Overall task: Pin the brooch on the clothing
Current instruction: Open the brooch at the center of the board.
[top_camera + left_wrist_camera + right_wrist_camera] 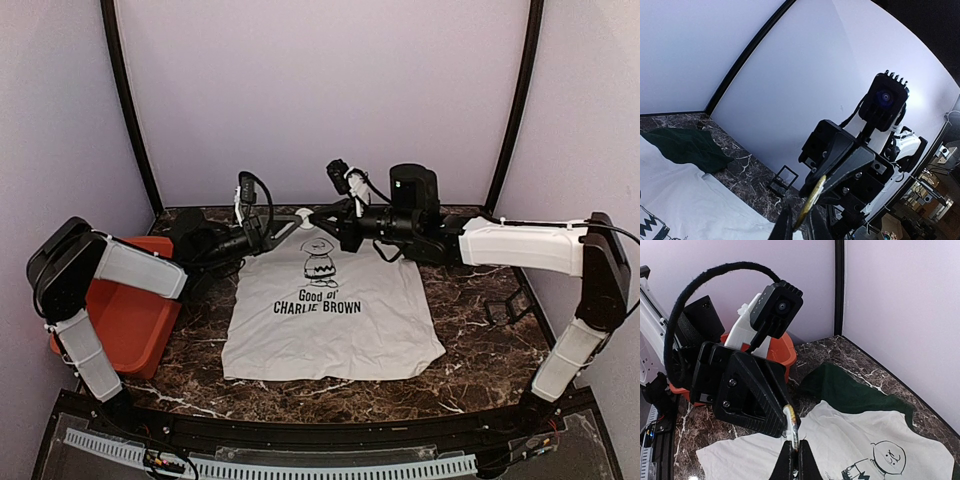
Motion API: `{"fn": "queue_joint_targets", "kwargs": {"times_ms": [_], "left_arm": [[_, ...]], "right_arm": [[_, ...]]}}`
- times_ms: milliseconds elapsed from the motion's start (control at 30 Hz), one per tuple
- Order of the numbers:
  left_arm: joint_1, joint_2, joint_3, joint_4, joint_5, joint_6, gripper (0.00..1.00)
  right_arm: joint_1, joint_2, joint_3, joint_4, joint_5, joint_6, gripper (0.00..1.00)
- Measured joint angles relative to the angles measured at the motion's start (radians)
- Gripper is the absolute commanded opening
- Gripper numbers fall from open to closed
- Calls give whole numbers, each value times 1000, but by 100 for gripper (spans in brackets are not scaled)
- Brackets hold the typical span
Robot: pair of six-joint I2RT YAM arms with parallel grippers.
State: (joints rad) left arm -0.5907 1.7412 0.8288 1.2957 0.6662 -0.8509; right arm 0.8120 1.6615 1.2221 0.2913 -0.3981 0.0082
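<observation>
One narrow grip: my right end effector point(793, 452) pinches the brooch point(791, 422) by its rim; I judge it light, stiff, slippery, the clothing point(330, 320) limp

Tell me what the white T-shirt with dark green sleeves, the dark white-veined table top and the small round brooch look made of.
The white T-shirt with dark green sleeves: soft matte fabric, probably cotton; it wrinkles. The dark white-veined table top: smooth marble or marble-look laminate. The small round brooch: shiny gold-coloured rim, probably metal.
</observation>
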Motion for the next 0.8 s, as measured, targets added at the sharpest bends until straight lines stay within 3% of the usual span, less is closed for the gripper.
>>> {"fn": "queue_joint_targets", "kwargs": {"times_ms": [233, 367, 433, 567, 733, 800], "left_arm": [[0, -4, -4, -13, -21, -8, 19], [0, -4, -5, -2, -19, -26, 12], [2, -4, -5, 1, -17, -26, 4], [4, -4, -5, 15, -9, -20, 2], [5, -4, -5, 16, -13, -14, 5], [6, -5, -5, 15, -18, -7, 14]], "right_arm": [[16, 10, 8, 2, 14, -17, 0], [19, 10, 10, 5, 16, -26, 0], [19, 10, 13, 7, 22, -26, 0], [19, 11, 25, 2, 33, -25, 0], [19, 17, 39, -10, 34, -24, 0], [19, 22, 45, -11, 34, -24, 0]]}}
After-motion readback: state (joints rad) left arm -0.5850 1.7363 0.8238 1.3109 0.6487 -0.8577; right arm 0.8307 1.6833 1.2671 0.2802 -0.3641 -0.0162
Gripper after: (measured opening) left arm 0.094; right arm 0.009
